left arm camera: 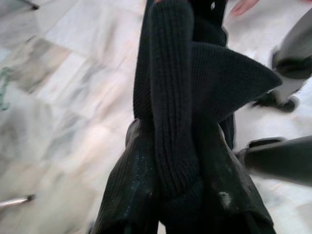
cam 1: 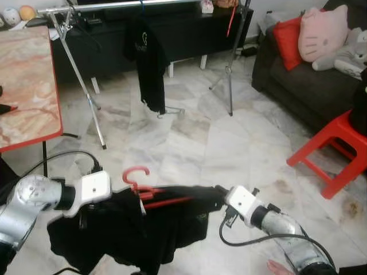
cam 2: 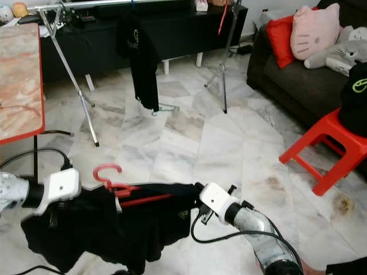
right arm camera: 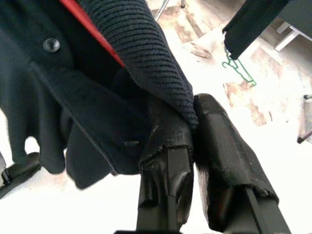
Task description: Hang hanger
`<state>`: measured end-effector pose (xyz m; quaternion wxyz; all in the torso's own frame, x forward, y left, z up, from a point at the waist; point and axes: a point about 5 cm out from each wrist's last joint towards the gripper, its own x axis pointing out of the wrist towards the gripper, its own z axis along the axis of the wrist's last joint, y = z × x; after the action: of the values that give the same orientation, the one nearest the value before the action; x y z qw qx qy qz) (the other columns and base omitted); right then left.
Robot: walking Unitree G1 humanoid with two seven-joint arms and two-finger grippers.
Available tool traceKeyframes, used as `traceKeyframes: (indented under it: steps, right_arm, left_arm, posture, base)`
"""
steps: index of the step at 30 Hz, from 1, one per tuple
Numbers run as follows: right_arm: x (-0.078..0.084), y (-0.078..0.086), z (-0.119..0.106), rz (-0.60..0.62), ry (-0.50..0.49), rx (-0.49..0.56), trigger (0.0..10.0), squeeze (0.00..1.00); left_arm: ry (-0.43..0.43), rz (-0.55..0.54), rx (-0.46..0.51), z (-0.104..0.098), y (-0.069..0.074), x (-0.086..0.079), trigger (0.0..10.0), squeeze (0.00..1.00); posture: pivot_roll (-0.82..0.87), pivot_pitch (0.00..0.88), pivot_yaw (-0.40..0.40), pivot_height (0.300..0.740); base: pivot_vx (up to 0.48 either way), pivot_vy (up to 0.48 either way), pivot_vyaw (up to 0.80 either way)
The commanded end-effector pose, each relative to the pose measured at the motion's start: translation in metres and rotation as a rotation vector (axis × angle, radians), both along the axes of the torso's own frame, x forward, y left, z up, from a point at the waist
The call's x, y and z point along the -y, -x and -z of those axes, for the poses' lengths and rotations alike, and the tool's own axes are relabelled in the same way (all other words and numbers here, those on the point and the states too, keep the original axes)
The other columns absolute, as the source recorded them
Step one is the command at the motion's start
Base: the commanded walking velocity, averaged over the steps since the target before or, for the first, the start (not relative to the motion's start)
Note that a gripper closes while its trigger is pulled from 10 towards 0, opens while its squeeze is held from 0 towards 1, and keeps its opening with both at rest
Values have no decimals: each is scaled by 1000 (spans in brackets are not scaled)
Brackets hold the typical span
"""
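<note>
A red hanger [cam 1: 136,173] carries a black shirt [cam 1: 143,229], held low over the floor between both arms. My left gripper [cam 1: 123,197] is buried in the shirt at the hanger's left side. In the left wrist view its fingers [left arm camera: 124,195] are shut on the ribbed collar [left arm camera: 173,97]. My right gripper [cam 1: 217,197] grips the shirt's right end, and its fingers [right arm camera: 168,126] pinch the ribbed fabric [right arm camera: 141,44] beside the red hanger bar [right arm camera: 95,34]. The metal clothes rack rail [cam 1: 114,6] runs across the back, with another black shirt [cam 1: 146,57] hanging from it.
An orange-topped table [cam 1: 28,86] stands at the left. At the right are a red stool [cam 1: 338,149] and a dark sofa [cam 1: 298,80] with cushions. A green hanger [cam 1: 169,112] hangs at the bottom of the black shirt on the rack. A person's foot [cam 1: 281,267] shows at the bottom right.
</note>
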<state>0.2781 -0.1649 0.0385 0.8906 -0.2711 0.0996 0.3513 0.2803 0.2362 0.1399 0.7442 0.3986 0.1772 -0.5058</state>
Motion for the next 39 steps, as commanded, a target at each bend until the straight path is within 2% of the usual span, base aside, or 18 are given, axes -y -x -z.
traceKeyframes:
  steps: [1,5,9,11,12,15,21,26,33,39]
  right_arm:
    - [17,1,5,61,45,-24,0,0]
    - [16,0,6,59,52,-25,0,0]
    - [15,-1,6,57,63,-25,0,0]
    - [16,0,7,49,79,-26,0,0]
    - [16,1,8,47,84,-29,0,0]
    - [16,1,10,50,85,-33,0,0]
    - [17,2,12,53,91,-41,0,0]
    - [21,4,15,53,111,-53,0,0]
    - [27,10,25,63,142,-91,0,0]
    - [34,20,38,82,170,-138,0,0]
  left_arm:
    - [-149,-134,54,4,-9,-22,10000,0]
    - [-202,-176,84,8,-14,-24,10000,0]
    - [-245,-52,71,12,-8,-21,10000,0]
    - [-140,-5,54,8,-4,-15,10000,0]
    - [-20,22,26,2,-2,-10,10000,0]
    - [19,61,-12,-2,3,-9,10000,0]
    - [3,126,-58,-5,10,-9,10000,0]
    - [-27,243,-167,-5,24,-7,10000,0]
    - [46,295,-174,-14,27,3,10000,0]
    - [49,369,-190,-18,32,14,10000,0]
  posture:
    - [-17,101,-62,740]
    - [-18,102,-62,740]
    - [-15,103,-62,740]
    - [-14,102,-61,740]
    - [-14,102,-61,740]
    - [-14,102,-61,740]
    - [-12,97,-63,740]
    - [-11,92,-66,740]
    - [-13,88,-67,740]
    - [-11,85,-67,740]
  base:
    - [0,0,0]
    - [0,0,0]
    - [0,0,0]
    - [0,0,0]
    - [0,0,0]
    - [0,0,0]
    - [0,0,0]
    - [0,0,0]
    - [0,0,0]
    - [0,0,0]
